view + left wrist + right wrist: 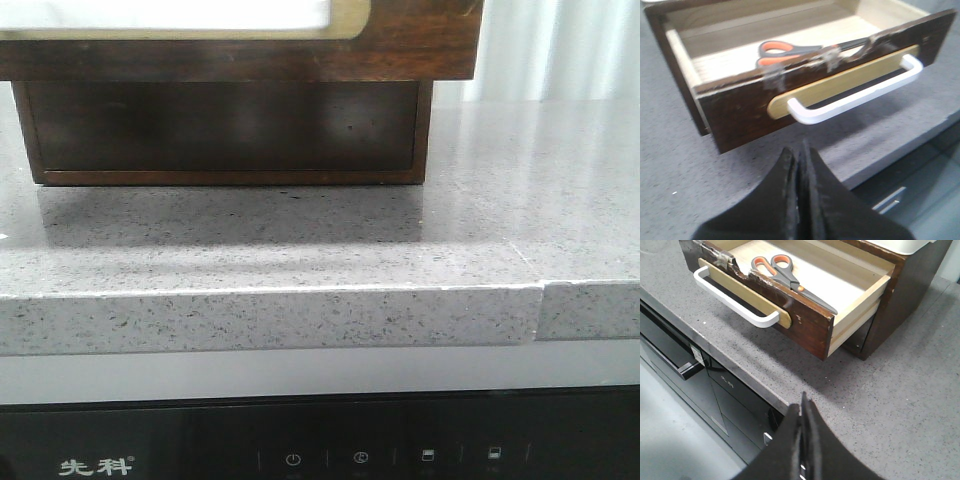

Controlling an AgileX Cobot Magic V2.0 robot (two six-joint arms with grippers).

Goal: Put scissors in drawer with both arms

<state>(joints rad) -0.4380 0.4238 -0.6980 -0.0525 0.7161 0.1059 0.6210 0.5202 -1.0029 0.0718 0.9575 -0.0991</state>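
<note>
Scissors [790, 277] lie flat inside the pulled-out drawer [810, 327], blades closed. Left tool [800, 165] and right tool [802, 412] both have fingers pressed together, holding nothing, above the grey surface [900, 390] before the drawer.

Drawer [810, 325]: dark brown wood, pulled well out of its cabinet, front overhanging the grey speckled surface. The front bears a pale cream-gold rounded panel carrying a white bar handle; its top edge is chipped and scuffed. The interior is pale wood. Scissors [790, 277]: small, orange finger loops edged in dark grey, blades closed, lying flat on the drawer floor, loops toward one end and blade tips toward the other.
</note>
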